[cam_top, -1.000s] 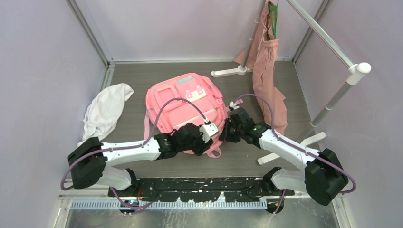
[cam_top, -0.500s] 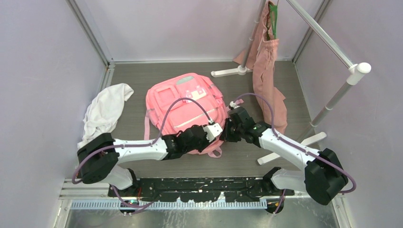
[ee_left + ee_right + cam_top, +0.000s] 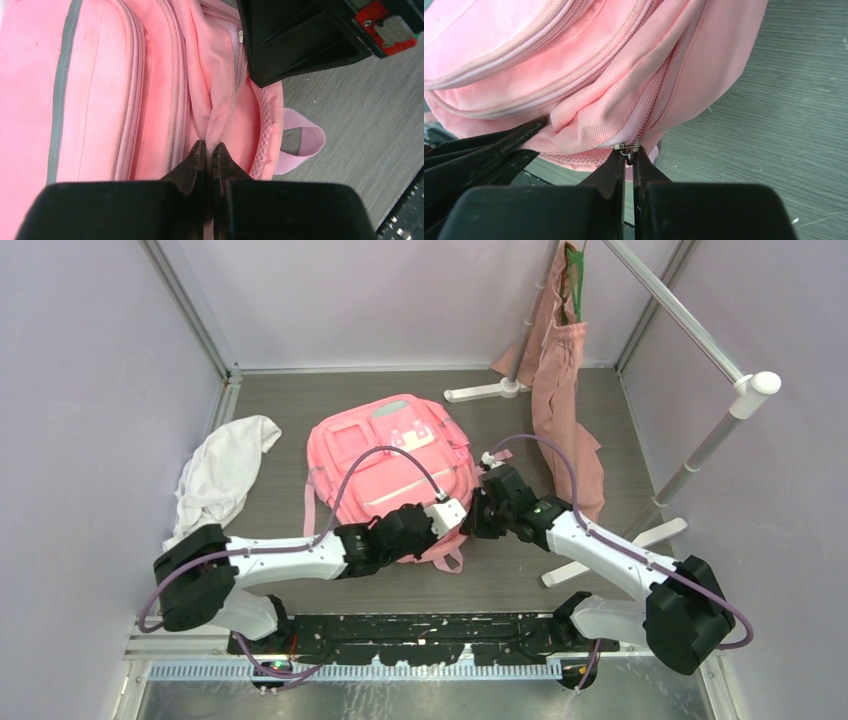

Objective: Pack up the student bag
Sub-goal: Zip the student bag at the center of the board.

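Note:
The pink student bag [image 3: 385, 465] lies flat on the grey table, front side up, its top loop [image 3: 300, 145] toward the arms. My left gripper [image 3: 209, 146] is shut on a fold of the bag's pink fabric [image 3: 220, 107] near its top edge. My right gripper [image 3: 629, 156] is shut on the small metal zip pull [image 3: 627, 148] at the bag's side seam. In the top view both grippers meet at the bag's near right corner, the left gripper [image 3: 447, 525] just beside the right gripper [image 3: 478, 520].
A white cloth [image 3: 225, 472] lies crumpled at the left. A dusty-pink garment [image 3: 562, 405] hangs from a white rack [image 3: 690, 335] at the back right, and the rack's feet [image 3: 610, 550] rest on the table near my right arm.
My left gripper has moved slightly toward the back of the table and closed on the fabric fold. The right gripper has stayed where it was.

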Robot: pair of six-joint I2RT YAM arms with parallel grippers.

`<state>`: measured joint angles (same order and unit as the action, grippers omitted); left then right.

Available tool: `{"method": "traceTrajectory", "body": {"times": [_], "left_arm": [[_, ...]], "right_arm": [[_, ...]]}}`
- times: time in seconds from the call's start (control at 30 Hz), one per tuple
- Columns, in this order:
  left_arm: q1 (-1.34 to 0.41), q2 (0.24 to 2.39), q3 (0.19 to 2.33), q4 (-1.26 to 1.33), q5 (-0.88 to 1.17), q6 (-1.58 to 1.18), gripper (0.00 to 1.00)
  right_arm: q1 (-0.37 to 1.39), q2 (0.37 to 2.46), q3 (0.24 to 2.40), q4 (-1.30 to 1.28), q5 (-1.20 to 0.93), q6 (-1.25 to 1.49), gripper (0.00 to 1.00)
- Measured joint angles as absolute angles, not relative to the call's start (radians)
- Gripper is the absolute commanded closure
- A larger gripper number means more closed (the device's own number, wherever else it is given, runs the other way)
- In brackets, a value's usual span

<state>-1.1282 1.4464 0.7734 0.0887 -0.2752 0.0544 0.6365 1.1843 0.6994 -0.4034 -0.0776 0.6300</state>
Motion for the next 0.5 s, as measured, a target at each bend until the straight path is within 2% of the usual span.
{"method": "traceTrajectory", "body": {"times": [0.4, 0.5], "left_arm": [[-1.102, 1.028, 0.585, 0.023, -0.208, -0.047, 1.00], [-1.101, 0.924, 0.534, -0.038, -0.219, -0.073, 1.00]], "right_arm": [[0.669, 1.122, 0.752, -0.401, -0.242, 0.636, 0.99], [0.645, 1.124, 0.752, -0.442, -0.186, 0.619, 0.99]]}}
